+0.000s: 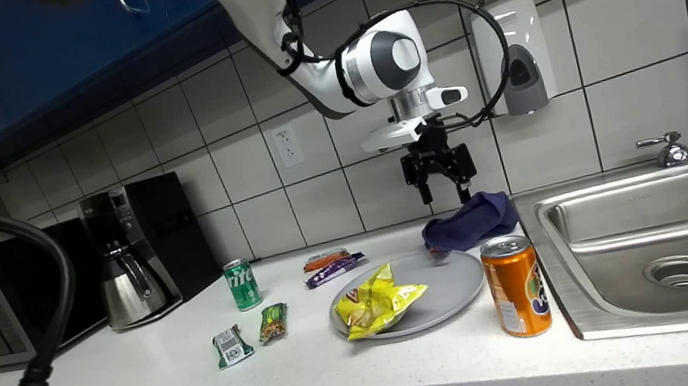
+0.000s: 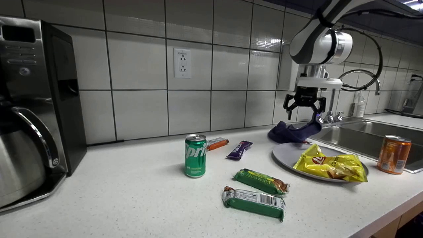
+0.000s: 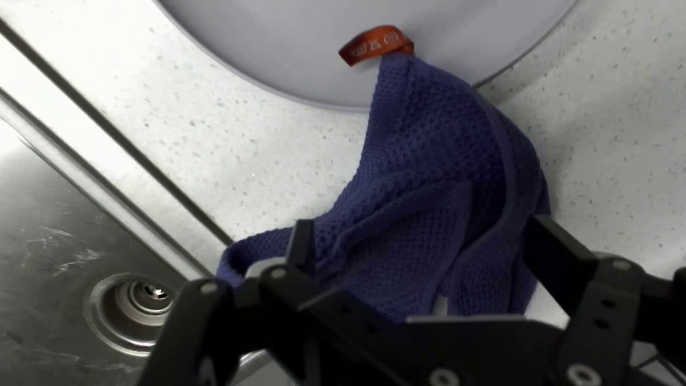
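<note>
My gripper point(image 1: 445, 196) points down over a crumpled purple cloth point(image 1: 479, 220), jaws wide apart. In the wrist view the cloth point(image 3: 429, 161) spreads below and between the fingers, and its orange tag point(image 3: 375, 45) lies over the rim of a grey plate point(image 3: 268, 43). One fingertip is very close to a raised part of the cloth point(image 2: 290, 134) in an exterior view; whether they touch I cannot tell. Nothing is clamped between the fingers. A yellow chip bag point(image 1: 375, 305) rests on the plate in both exterior views.
An orange can point(image 1: 517, 290) stands between the plate and the steel sink point(image 1: 611, 309). A green can point(image 2: 195, 158) and several wrapped bars point(image 2: 261, 181) are on the counter. Behind them are a coffee maker point(image 1: 137, 281), the tiled wall and a soap dispenser point(image 1: 521, 68).
</note>
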Tool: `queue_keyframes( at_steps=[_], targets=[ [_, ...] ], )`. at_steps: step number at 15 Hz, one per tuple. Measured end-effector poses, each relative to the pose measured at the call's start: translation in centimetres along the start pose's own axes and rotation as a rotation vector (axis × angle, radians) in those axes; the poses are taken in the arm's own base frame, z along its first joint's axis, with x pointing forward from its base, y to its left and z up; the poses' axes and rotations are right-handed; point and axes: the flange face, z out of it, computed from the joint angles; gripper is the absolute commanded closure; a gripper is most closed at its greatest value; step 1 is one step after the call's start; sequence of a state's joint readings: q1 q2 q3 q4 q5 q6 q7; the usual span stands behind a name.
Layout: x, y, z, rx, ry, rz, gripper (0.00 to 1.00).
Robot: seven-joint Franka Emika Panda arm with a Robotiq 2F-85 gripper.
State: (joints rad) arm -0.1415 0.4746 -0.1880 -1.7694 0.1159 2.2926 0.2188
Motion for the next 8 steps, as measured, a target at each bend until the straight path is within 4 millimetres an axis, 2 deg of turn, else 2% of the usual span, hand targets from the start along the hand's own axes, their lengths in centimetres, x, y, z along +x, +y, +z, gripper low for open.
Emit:
queue_keyframes(
  at_steps=[8],
  targets=[
    [-6.5,0.8,-2.2,0.034,-0.053,-0.211,0.00]
  ],
)
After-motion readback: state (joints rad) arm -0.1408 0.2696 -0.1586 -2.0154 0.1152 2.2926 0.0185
